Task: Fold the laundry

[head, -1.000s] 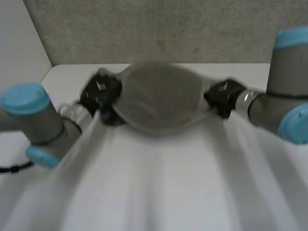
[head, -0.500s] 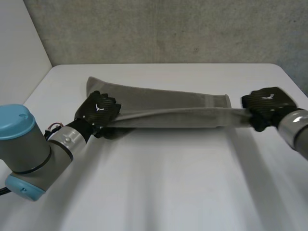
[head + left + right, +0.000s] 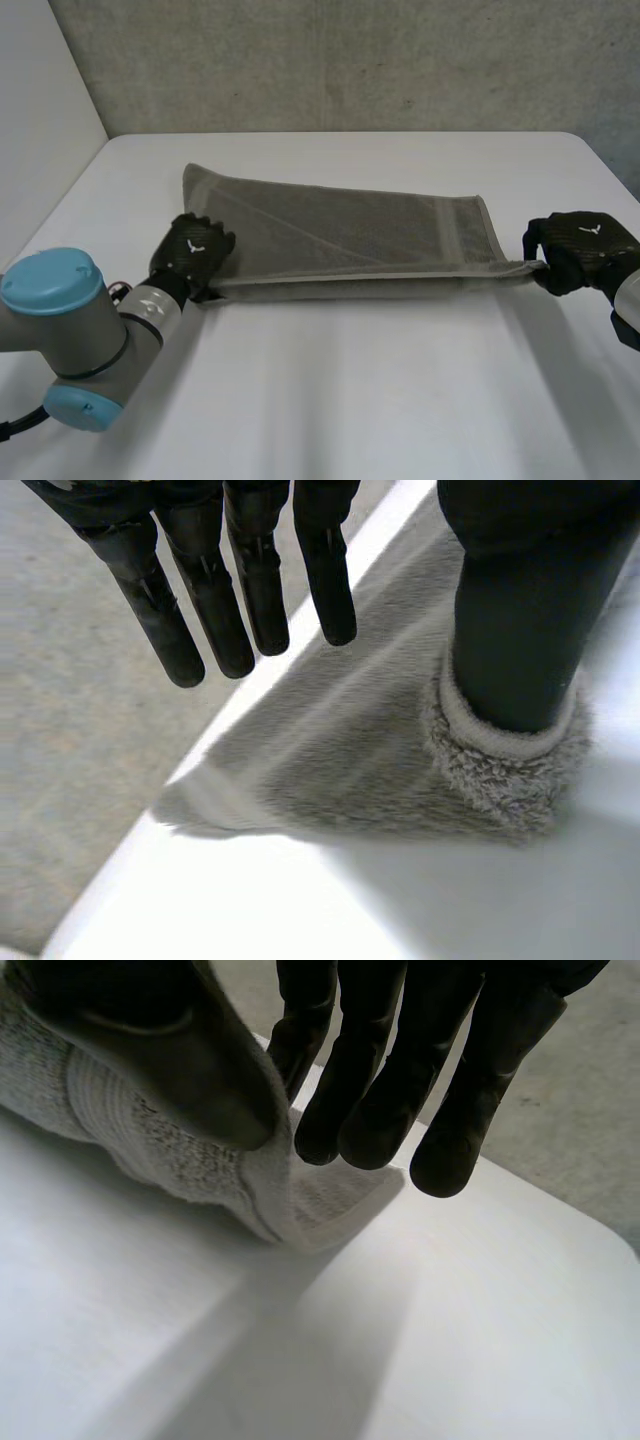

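Two hands work one grey towel point(image 3: 350, 235), which lies spread across the white table point(image 3: 350, 420) with a slanting crease over it. Our left hand point(image 3: 192, 255) is at the near left corner, its fingers point(image 3: 245, 590) straight and clear of the cloth, and only the thumb presses the fluffy pile down. Our right hand point(image 3: 575, 250) pinches the near right corner, raised a little. We judge the towel light, limp and grippy, apt to sag, so we take it by corners and hems.
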`<action>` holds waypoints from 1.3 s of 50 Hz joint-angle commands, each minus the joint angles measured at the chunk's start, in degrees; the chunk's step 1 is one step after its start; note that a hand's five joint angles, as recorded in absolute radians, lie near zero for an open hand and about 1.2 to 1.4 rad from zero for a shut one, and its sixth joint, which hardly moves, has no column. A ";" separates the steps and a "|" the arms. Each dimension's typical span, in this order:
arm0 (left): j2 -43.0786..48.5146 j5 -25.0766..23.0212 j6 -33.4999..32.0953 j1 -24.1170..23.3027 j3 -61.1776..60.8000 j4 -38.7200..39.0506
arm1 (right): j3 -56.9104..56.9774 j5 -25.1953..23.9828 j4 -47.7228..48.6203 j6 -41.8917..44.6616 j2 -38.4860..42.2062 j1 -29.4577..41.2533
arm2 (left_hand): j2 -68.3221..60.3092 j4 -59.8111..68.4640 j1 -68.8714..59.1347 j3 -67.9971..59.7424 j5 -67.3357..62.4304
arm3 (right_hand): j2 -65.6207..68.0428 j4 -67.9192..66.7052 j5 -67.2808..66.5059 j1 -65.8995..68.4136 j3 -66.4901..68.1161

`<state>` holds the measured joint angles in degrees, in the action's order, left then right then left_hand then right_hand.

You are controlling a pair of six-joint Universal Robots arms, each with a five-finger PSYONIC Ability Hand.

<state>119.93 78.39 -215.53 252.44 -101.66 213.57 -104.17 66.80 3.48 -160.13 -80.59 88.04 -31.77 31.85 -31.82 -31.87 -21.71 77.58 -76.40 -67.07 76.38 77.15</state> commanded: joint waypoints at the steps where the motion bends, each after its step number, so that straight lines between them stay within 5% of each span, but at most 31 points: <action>1: -7.05 2.91 -0.32 0.69 1.89 0.18 | -0.51 0.26 2.23 -0.62 -0.27 -1.38 | -5.17 5.08 -5.12 -5.07 -5.22 | 2.42 -3.60 -2.93 3.62 2.85; 2: -7.07 2.91 -0.32 0.69 1.90 0.18 | -0.34 0.17 2.15 -0.97 -0.27 -1.38 | -5.19 5.11 -5.14 -5.09 -5.25 | 2.42 -3.60 -2.93 3.62 2.85; 4: -12.23 1.77 -0.06 0.69 2.43 -0.26 | -0.34 0.08 2.06 -1.32 -0.27 -1.29 | -37.27 37.18 -37.22 -37.17 -37.32 | 2.42 -3.60 -2.93 3.62 2.85; 6: -14.52 0.63 -0.06 0.69 2.43 -0.26 | -0.42 -0.01 1.97 -1.50 -0.36 -1.29 | -48.13 48.04 -48.07 -48.02 -48.18 | 2.42 -3.60 -2.93 3.62 2.85; 12: -17.36 -4.20 0.11 0.25 0.06 -0.17 | -0.69 -0.18 1.97 -1.50 -0.27 -1.47 | -48.23 48.15 -48.18 -48.13 -48.29 | 2.42 -3.60 -2.93 3.62 2.85; 17: -12.20 -4.48 -0.15 0.68 -2.58 0.44 | -0.95 -0.27 1.88 -1.06 -0.19 -1.12 | -35.51 35.43 -35.46 -35.41 -35.57 | 2.42 -3.60 -2.93 3.62 2.85; 25: -7.16 -4.04 -0.24 2.53 -5.47 -0.18 | -1.83 -0.18 1.62 -0.71 1.57 0.03 | -34.13 34.04 -34.07 -34.02 -34.18 | 0.46 -1.64 -0.97 1.66 0.89; 27: -7.25 -4.12 -0.32 2.53 -6.35 -0.17 | -2.35 0.08 1.62 -0.62 1.57 2.38 | -34.13 34.04 -34.07 -34.02 -34.18 | -50.58 49.40 50.07 -49.38 -50.15; 30: -8.03 -4.04 -0.32 2.53 -6.97 -0.17 | -3.14 0.78 1.88 -1.49 1.40 4.93 | -34.80 34.71 -34.74 -34.69 -34.85 | -66.45 65.27 65.94 -65.25 -66.02; 36: -12.86 -4.12 0.11 2.36 -6.98 -0.61 | -3.77 1.31 2.50 -6.40 -1.58 12.74 | -48.21 48.12 -48.15 -48.10 -48.26 | -67.58 66.40 67.07 -66.38 -67.15; 45: -23.23 -4.12 0.29 -0.97 -4.09 -6.14 | 2.13 6.15 2.50 -21.45 -4.49 21.65 | -48.23 48.15 -48.18 -48.13 -48.29 | -67.58 66.40 67.07 -66.38 -67.15; 52: -26.76 -3.42 0.38 -4.06 0.58 -12.65 | 10.02 12.55 1.88 -31.55 1.56 33.75 | -48.23 48.15 -48.18 -48.13 -48.29 | -67.58 66.40 67.07 -66.38 -67.15; 65: -25.71 6.25 0.55 -8.54 7.88 -16.35 | 14.17 21.61 2.49 -39.99 11.84 44.49 | -48.23 48.15 -48.18 -48.13 -48.29 | -67.58 66.40 67.07 -66.38 -67.15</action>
<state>93.62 81.44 -215.00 244.81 -95.28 197.24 -90.74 86.30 5.42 -197.70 -72.75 129.15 -69.69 69.79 -67.25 -69.70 -58.20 14.13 -14.69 -3.53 13.50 13.93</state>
